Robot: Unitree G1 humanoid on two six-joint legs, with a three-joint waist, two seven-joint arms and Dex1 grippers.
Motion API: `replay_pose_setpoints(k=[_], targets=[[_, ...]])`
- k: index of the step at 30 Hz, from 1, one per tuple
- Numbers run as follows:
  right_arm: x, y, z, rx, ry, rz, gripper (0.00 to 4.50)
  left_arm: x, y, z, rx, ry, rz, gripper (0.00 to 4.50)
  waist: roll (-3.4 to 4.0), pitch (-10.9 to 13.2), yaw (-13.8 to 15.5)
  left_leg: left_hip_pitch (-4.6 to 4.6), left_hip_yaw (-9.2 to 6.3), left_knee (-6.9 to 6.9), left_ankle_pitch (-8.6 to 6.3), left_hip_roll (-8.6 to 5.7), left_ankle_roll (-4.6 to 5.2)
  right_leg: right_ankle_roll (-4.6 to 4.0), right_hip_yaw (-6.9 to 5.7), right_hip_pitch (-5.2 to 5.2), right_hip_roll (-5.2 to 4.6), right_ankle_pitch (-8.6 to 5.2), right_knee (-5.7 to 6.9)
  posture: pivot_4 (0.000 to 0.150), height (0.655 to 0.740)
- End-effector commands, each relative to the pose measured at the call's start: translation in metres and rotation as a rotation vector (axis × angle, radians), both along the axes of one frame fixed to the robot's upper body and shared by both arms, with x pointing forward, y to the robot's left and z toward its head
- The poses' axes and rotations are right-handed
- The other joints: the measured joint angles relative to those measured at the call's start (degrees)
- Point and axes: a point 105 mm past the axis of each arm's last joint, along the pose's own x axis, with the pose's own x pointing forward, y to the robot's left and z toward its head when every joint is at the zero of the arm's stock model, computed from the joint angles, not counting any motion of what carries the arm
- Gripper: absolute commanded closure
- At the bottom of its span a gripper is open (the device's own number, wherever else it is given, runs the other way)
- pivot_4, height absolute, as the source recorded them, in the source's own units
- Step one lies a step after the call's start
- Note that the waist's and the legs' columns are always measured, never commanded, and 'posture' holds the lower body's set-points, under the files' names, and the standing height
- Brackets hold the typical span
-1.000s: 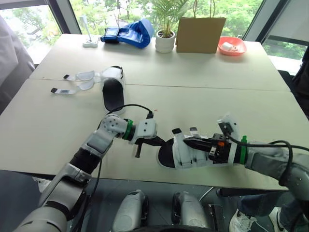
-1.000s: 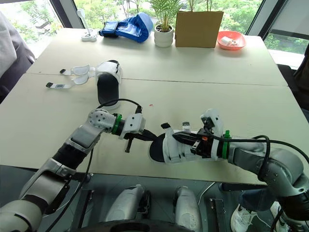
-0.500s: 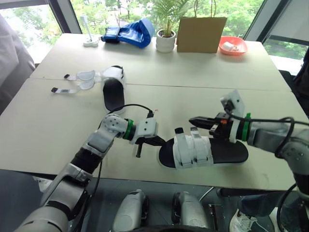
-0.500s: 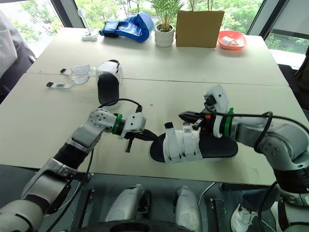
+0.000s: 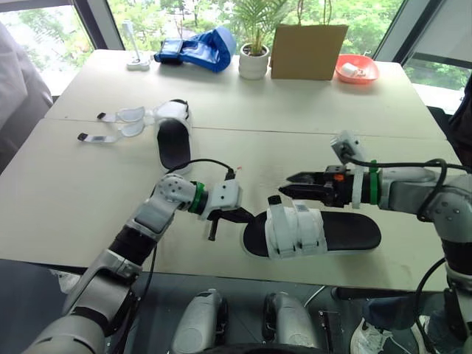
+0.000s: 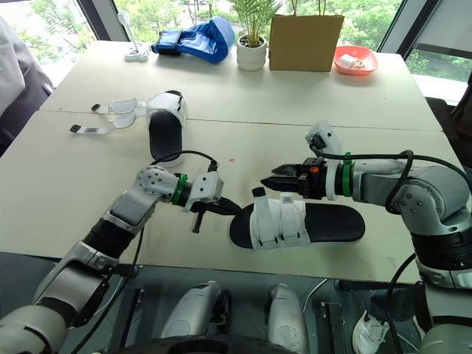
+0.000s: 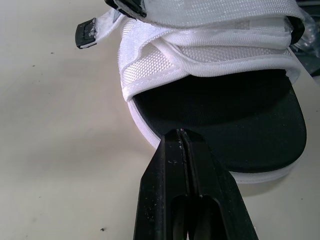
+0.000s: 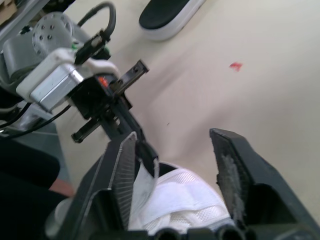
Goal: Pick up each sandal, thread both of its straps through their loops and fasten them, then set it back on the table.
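Observation:
The near sandal, black-soled with two white straps fastened across it, lies flat by the table's front edge. My left gripper is shut, and its tips touch the sandal's toe rim. My right gripper hovers open just above and behind the straps, its fingers spread with nothing between them. A second sandal lies at the far left, its two straps undone and spread on the table.
Along the table's far edge stand a blue bag, a potted plant, a cardboard box and a red bowl. A person's sleeve shows at the left.
My right gripper has let go of the near sandal's straps, lifted off and now hangs open just behind them. The sandal lies flat. The left gripper has not moved.

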Motion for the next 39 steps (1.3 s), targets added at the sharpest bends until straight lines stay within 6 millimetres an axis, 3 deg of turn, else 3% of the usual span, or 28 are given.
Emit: replay_pose_setpoints(k=[1,4,5,7,10,20,31,35,36,39], targets=[[-0.002,0.008,-0.001,-0.017,0.003,0.034,2.10,-0.001,0.008,-0.020,0.067,0.047,0.038,4.50,0.00,0.00,0.02,0.00,0.00,0.00,0.00,0.00,0.00,0.00,0.00,0.00,0.00,0.00,0.01,0.150,0.7214],[-0.003,0.016,-0.017,-0.058,0.048,0.061,2.10,-0.004,0.006,-0.019,0.060,0.050,0.027,4.50,0.00,0.00,-0.06,-0.01,0.00,0.00,0.00,0.00,-0.01,0.00,0.00,-0.03,0.00,0.00,0.01,0.150,0.7214],[-0.001,0.018,-0.019,-0.058,0.046,0.060,2.33,-0.004,0.005,-0.019,0.060,0.052,0.025,4.50,0.00,0.00,-0.05,-0.01,0.00,0.00,0.00,0.00,-0.01,0.00,0.00,-0.03,0.00,0.00,0.02,0.150,0.7214],[0.001,0.020,-0.018,-0.054,0.033,0.066,2.98,-0.006,0.005,-0.021,0.063,0.054,0.023,4.50,0.01,0.00,0.00,-0.06,0.00,0.00,0.00,0.00,-0.01,0.00,0.00,-0.08,0.01,0.00,0.02,0.150,0.7214],[0.000,0.020,-0.013,-0.052,0.029,0.081,4.47,-0.009,0.007,-0.025,0.078,0.054,0.012,4.50,0.01,0.00,-0.01,-0.14,0.00,0.02,0.01,-0.02,-0.01,0.01,-0.02,-0.13,0.01,0.01,0.02,0.150,0.7214],[0.002,0.017,0.021,0.055,-0.004,0.086,4.47,-0.011,0.002,-0.034,0.091,0.038,-0.017,4.50,0.01,0.00,0.06,-0.14,0.00,0.03,0.01,-0.02,-0.02,0.02,-0.05,-0.12,0.01,0.01,0.02,0.150,0.7214],[0.026,-0.005,-0.040,-0.146,0.031,-0.083,4.47,-0.009,0.002,-0.034,0.091,0.032,-0.021,4.50,0.02,-0.03,-0.11,-0.11,0.00,0.03,0.03,-0.02,-0.05,0.02,-0.05,-0.11,0.03,0.01,0.04,0.150,0.7214],[0.029,-0.008,-0.047,-0.163,0.019,-0.077,4.47,-0.008,0.002,-0.032,0.084,0.034,-0.015,4.50,-0.01,-0.05,-0.20,0.15,0.00,0.02,0.03,-0.02,-0.06,0.03,-0.04,0.10,0.04,0.01,0.04,0.150,0.7214],[0.029,-0.009,-0.047,-0.162,0.024,-0.078,3.82,-0.008,0.002,-0.031,0.083,0.035,-0.013,4.50,-0.01,-0.05,-0.20,0.27,0.00,0.01,0.03,-0.02,-0.07,0.03,-0.04,0.11,0.04,0.01,0.04,0.150,0.7214],[0.032,-0.009,-0.039,-0.149,-0.015,-0.074,2.46,-0.008,0.003,-0.030,0.082,0.036,-0.010,4.50,-0.01,-0.05,-0.08,0.34,0.00,-0.01,0.02,-0.02,-0.06,0.02,-0.03,0.04,0.03,0.01,0.04,0.150,0.7214]])
